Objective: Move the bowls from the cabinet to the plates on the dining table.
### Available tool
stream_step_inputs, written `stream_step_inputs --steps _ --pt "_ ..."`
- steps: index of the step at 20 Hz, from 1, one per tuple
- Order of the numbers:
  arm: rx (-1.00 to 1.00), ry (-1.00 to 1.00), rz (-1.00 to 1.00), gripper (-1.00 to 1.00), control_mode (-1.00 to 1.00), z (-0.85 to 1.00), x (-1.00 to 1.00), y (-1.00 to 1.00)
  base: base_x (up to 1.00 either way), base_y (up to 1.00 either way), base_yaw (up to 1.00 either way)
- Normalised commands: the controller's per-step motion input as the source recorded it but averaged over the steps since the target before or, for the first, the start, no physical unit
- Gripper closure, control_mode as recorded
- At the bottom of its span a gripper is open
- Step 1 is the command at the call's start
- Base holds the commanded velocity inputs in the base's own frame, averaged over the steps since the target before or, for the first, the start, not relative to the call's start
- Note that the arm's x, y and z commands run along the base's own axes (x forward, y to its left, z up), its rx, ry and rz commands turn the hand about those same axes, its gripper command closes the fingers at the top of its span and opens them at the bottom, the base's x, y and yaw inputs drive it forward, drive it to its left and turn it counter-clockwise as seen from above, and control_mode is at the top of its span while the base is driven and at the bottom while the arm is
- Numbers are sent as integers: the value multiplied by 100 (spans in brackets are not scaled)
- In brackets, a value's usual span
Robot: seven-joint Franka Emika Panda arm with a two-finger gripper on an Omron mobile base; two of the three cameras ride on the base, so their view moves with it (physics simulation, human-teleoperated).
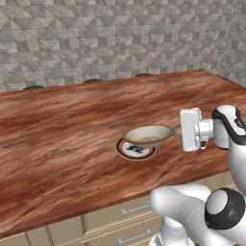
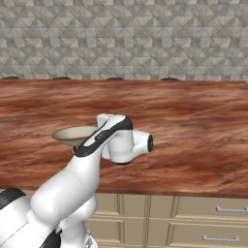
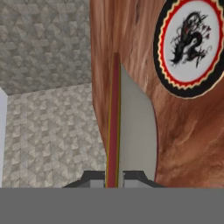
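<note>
L base view: my gripper (image 1: 177,129) is clamped on the cream bowl (image 1: 149,135) by its rim, bowl level, mouth up, well above the dining table (image 1: 67,144), not yet over the plate. R base view: bowl (image 2: 73,135) partly behind my arm. Hand view: bowl (image 3: 131,131) edge-on, rim running straight away from my fingers (image 3: 131,177), plate (image 3: 191,46) beside it.

Claw (image 3: 114,178) clamped on bowl (image 3: 131,131) rim, edge-on; plate (image 3: 191,46) on table (image 3: 192,140) beyond.

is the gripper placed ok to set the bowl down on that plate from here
Not yet: the gripper holds the cream bowl by its rim, high and short of the plate, with only bare dining table around it.
</note>
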Motion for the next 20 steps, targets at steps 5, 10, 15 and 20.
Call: stream_step_inputs --steps 5,10,15,20 --pt "1 0 2 100 -100 -21 34 0 0 0 0" --pt "2 1 1 100 -100 -15 34 0 0 0 0" --pt "2 1 1 100 -100 -14 33 0 0 0 0" --pt "1 3 1 100 -100 -15 18 0 0 0 0"
